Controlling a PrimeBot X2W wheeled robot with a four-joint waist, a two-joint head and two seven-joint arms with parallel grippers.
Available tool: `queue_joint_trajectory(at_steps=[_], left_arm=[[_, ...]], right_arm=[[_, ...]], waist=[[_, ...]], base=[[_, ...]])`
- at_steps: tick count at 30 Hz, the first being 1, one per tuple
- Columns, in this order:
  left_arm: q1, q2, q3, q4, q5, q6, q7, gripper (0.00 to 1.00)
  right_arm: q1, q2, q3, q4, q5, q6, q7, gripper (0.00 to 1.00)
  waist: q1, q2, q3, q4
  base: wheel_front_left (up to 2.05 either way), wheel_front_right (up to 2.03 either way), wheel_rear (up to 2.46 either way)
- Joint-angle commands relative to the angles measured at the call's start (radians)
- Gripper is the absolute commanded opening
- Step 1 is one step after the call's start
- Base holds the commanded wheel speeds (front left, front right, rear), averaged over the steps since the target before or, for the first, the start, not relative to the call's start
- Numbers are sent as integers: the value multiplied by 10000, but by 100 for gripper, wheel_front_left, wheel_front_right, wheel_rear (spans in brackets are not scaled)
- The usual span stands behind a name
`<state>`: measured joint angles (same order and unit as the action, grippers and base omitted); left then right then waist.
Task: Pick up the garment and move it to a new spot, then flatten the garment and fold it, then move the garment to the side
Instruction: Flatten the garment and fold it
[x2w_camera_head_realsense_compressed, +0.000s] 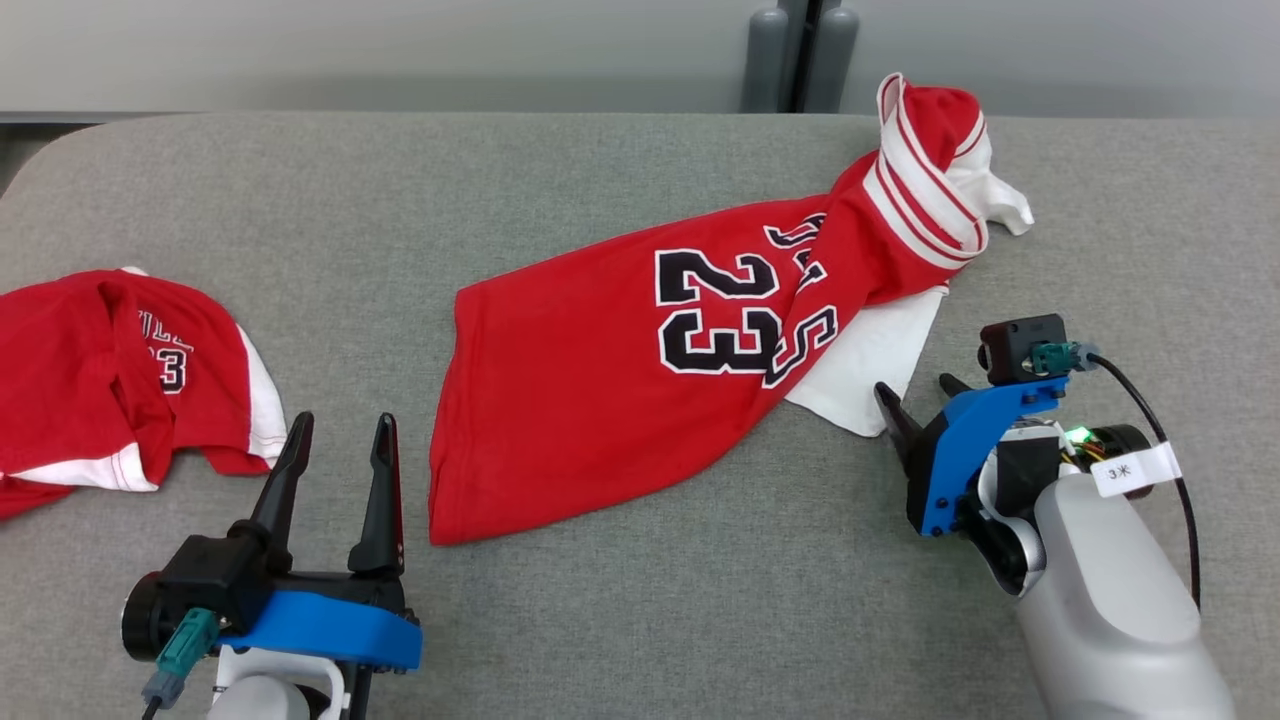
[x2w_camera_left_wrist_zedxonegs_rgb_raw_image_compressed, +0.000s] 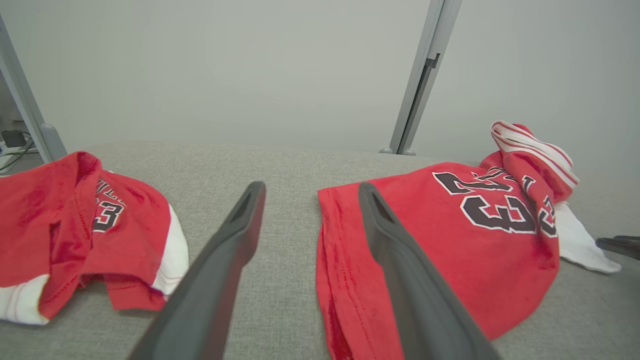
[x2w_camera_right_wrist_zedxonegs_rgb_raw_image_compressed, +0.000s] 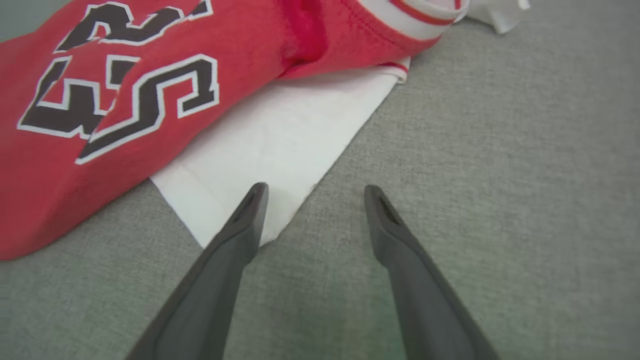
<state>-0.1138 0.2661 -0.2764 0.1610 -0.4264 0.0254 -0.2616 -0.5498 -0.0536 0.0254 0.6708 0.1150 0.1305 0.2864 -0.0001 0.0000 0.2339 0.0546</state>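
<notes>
Soft red fabric jersey (x2w_camera_head_realsense_compressed: 600, 400) with a black 23 lies crumpled mid grey table (x2w_camera_head_realsense_compressed: 700, 620).
Your left claw (x2w_camera_head_realsense_compressed: 344, 428) and right claw (x2w_camera_right_wrist_zedxonegs_rgb_raw_image_compressed: 315, 192) both stand spread and empty. It looks light and floppy, so pinch its white corner (x2w_camera_right_wrist_zedxonegs_rgb_raw_image_compressed: 260, 165) and the red hem.

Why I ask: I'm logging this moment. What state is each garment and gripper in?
Middle jersey: spread but rumpled, unfolded, collar end bunched up.
Left jersey: crumpled in a heap.
Left gripper: open, empty.
Right gripper: open, empty, tips at the middle jersey's white edge.
</notes>
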Motion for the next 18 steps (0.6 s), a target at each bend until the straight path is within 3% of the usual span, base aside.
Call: queue_joint_trajectory(at_steps=[1, 8, 9, 10, 11, 18], left_arm=[[-222, -23, -28, 16, 53, -34, -46, 100], [-421, -107, -61, 96, 162, -153, -48, 100], [-430, -126, -61, 105, 188, -166, -48, 100], [-442, -143, -59, 109, 204, -169, -48, 100], [-450, -156, -51, 118, 213, -175, -48, 100], [-211, -229, 66, 196, 235, -140, -49, 100]], right_arm=[[-235, 42, 141, 145, 157, 6, -41, 100], [-750, 23, 459, 1271, 376, 6, -129, 100], [-815, 23, 432, 1423, 337, 6, -160, 55], [-866, 25, 460, 1559, 384, 6, -184, 20], [-899, 25, 500, 1677, 428, 6, -219, 0], [-974, 22, 487, 1825, 680, 6, -768, 0]], waist=[[1, 0, 162, 151], [1, 0, 392, 308], [1, 0, 404, 319], [1, 0, 409, 330], [1, 0, 405, 332], [1, 0, 154, 131]], base=[[0, 0, 0], [0, 0, 0], [0, 0, 0], [0, 0, 0], [0, 0, 0], [0, 0, 0]])
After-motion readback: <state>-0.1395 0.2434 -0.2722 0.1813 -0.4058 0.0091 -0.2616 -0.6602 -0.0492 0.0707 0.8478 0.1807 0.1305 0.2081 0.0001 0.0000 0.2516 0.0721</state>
